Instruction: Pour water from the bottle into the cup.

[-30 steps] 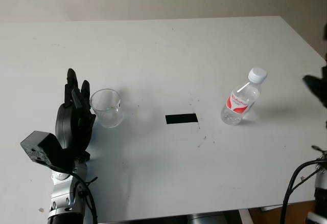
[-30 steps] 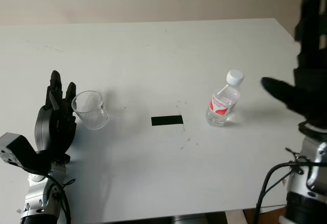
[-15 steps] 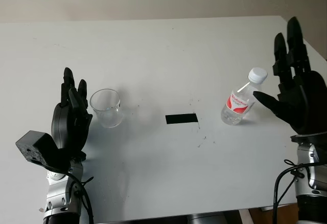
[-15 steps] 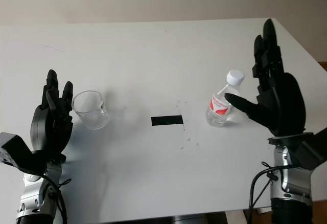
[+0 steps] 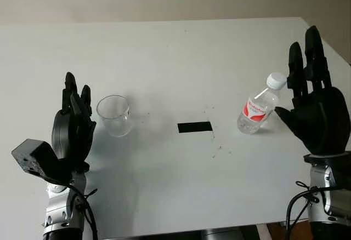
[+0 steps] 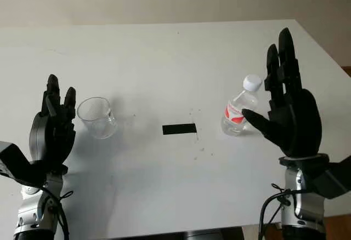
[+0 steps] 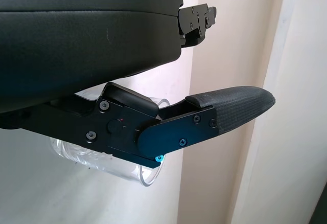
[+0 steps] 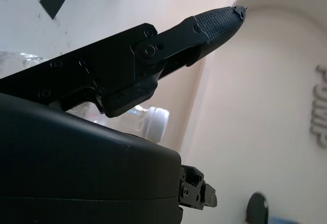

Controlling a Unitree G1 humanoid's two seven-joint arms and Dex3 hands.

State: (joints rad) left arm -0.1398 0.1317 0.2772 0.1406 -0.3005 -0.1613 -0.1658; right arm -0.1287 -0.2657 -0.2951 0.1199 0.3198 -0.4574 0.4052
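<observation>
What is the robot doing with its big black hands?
It is getting ready to pour water. The right hand is open beside the capped water bottle, which stands on the white table, not grasped yet. The left hand is open next to the empty clear cup. A strip of black tape lies between them.

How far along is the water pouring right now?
Nothing is poured yet: the clear plastic cup looks empty and the capped clear water bottle with red label stands on the white table. The right hand is open beside the bottle, the left hand open beside the cup. Grasping, uncapping and pouring remain.
</observation>
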